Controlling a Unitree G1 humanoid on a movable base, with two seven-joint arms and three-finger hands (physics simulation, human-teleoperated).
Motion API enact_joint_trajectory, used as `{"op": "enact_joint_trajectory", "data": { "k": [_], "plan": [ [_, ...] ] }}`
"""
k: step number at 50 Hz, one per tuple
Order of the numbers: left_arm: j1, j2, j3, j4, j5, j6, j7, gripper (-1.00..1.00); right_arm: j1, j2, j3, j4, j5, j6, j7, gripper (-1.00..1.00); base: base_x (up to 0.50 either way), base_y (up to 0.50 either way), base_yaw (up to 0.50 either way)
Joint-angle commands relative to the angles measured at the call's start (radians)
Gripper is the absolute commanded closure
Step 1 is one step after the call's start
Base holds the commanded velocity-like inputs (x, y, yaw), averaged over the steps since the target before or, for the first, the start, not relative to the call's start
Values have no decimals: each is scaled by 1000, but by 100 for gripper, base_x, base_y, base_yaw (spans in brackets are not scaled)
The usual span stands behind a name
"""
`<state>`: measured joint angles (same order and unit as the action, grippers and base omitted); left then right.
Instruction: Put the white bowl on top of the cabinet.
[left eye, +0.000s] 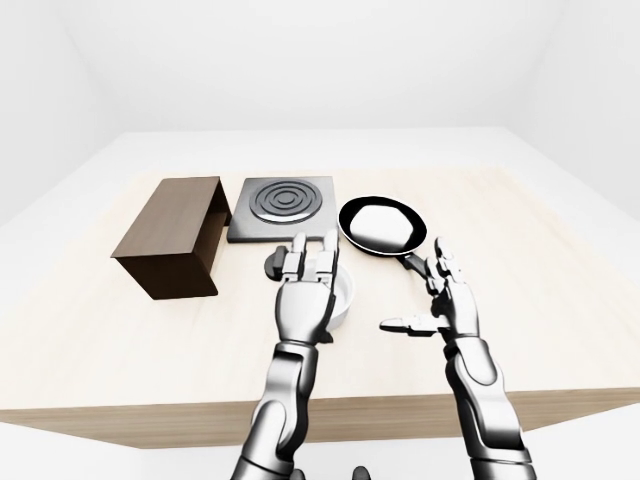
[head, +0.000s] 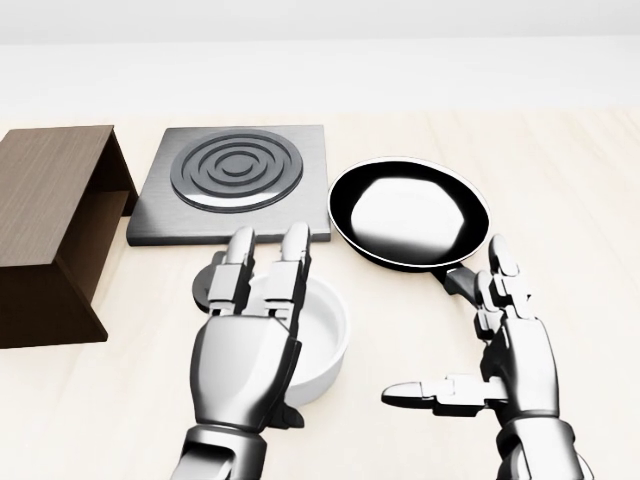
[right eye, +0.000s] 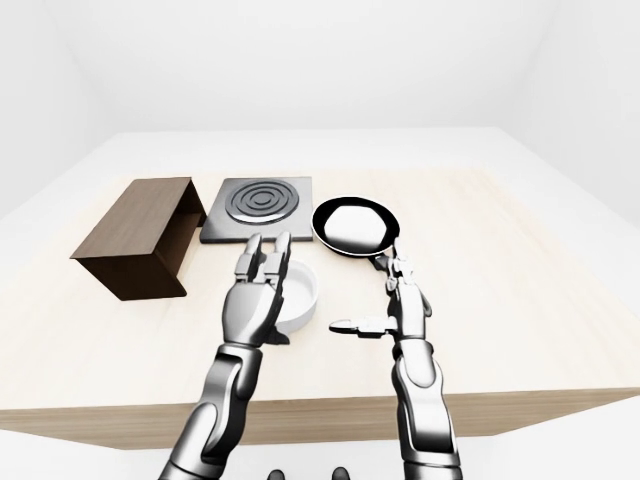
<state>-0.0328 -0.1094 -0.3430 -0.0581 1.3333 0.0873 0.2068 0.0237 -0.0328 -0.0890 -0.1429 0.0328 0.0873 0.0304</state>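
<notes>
Left hand (head: 245, 355) is spread open, gripping nothing — it covers the white bowl's (head: 322, 330) left side. Frying pan (head: 410, 212) and hotplate (head: 235, 180) sit above, cabinet (head: 50, 230) far left — right hand (head: 500, 365) open too.

Your left hand (left eye: 307, 300) hovers open-fingered over the white bowl (left eye: 338, 297), covering its left side. Your right hand (left eye: 446, 300) spreads open beside the black pan (left eye: 382, 225). The cabinet (left eye: 176, 235) sits left, by the hotplate (left eye: 282, 208).

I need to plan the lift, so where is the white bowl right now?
In the head view the white bowl sits at bottom centre on the table, below the stove plate and left of the pan, partly hidden by the open left hand.
</notes>
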Motion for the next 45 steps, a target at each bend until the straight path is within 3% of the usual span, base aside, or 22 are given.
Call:
{"op": "enact_joint_trajectory", "data": {
  "k": [1,14,45],
  "plan": [
    [-9,-8,-4,33,82,0,-42,-100,3,-1,-6,-18,9,0,6,-100,0,0,0],
    [-29,-15,6,72,105,0,-60,-100,1,0,-2,-10,9,0,9,-100,0,0,0],
    [-106,-6,64,297,32,0,12,-100,6,2,1,-11,6,0,11,-100,0,0,0]
  ]
}}
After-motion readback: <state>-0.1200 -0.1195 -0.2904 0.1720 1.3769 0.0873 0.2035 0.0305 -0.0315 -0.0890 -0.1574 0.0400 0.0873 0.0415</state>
